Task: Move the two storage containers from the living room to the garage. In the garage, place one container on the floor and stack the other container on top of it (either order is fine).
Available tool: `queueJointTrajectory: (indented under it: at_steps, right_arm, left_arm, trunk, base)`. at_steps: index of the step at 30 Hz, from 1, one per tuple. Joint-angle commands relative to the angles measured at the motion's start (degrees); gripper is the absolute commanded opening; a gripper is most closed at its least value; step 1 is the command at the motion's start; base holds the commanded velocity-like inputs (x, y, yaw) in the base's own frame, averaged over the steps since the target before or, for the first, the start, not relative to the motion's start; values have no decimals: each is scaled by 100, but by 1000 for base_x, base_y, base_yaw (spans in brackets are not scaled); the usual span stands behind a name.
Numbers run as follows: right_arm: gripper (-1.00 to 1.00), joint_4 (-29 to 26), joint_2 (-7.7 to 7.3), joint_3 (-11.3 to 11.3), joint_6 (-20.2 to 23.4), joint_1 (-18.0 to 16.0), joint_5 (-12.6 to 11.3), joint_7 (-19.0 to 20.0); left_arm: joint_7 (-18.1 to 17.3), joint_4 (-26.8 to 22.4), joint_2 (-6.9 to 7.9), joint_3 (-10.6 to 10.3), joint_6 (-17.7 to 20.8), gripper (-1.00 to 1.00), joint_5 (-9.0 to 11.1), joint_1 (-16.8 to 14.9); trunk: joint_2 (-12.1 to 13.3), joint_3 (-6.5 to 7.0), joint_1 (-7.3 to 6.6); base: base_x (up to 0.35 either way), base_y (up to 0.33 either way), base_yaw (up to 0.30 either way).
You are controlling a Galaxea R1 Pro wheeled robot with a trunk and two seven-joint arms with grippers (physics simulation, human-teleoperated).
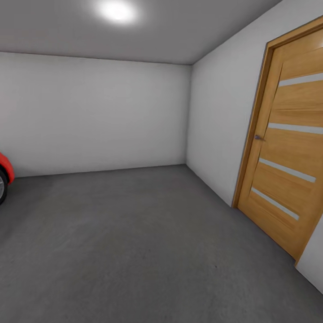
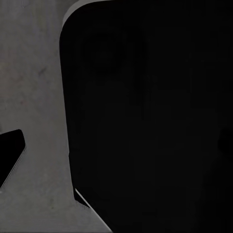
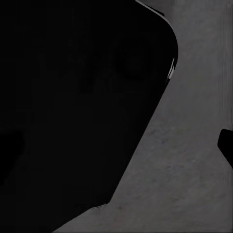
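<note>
in the head view the robot looks into the garage [image 1: 98, 112], a bare room with grey-white walls and a round ceiling light [image 1: 116, 11]. the dark grey floor [image 1: 134, 242] spreads over the lower half of the picture. on the right wall stands a wooden door [image 1: 287, 157] with pale horizontal stripes and a small metal handle [image 1: 259, 137]; its right part is cut off by the picture edge. at the left edge a piece of a red car [image 1: 4, 172] with part of a wheel comes in, the rest is cut off.

in the left wrist view a big black shape with a rounded corner [image 2: 150, 121] covers most of the picture. it is very dark and i cannot tell what it is. beside it the mottled grey floor [image 2: 34, 73] shows, and a small black tip [image 2: 10, 150] comes in from the edge, maybe one finger of the left pincer, but this is hard to make out. if the left pincer is apart or together, i cannot tell.

in the right wrist view it is much the same: a large black shape with a rounded corner [image 3: 77, 111] hides most of the picture, the grey floor [image 3: 184, 170] lies beside it, and a small black piece [image 3: 226, 145] sits at the edge, cut off. the state of the right pincer i cannot tell either.

where the storage containers lie relative to the pincers, i cannot say from these pictures.
</note>
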Motion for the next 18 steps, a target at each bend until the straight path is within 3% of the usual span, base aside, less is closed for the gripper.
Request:
queueJointTrajectory:
  at_steps: [1,18]
  right_arm:
    - [100,-2,-1,24,1,-1,0,1]
    - [100,-3,-1,24,1,-1,0,1]
  left_arm:
    - [-2,1,0,2,1,100,-6,-1]
    - [21,-2,0,5,0,100,-6,-1]
  trunk:
    - [-1,-3,4]
    - [-1,-3,4]
  base:
    - [321,0,0]
    - [323,0,0]
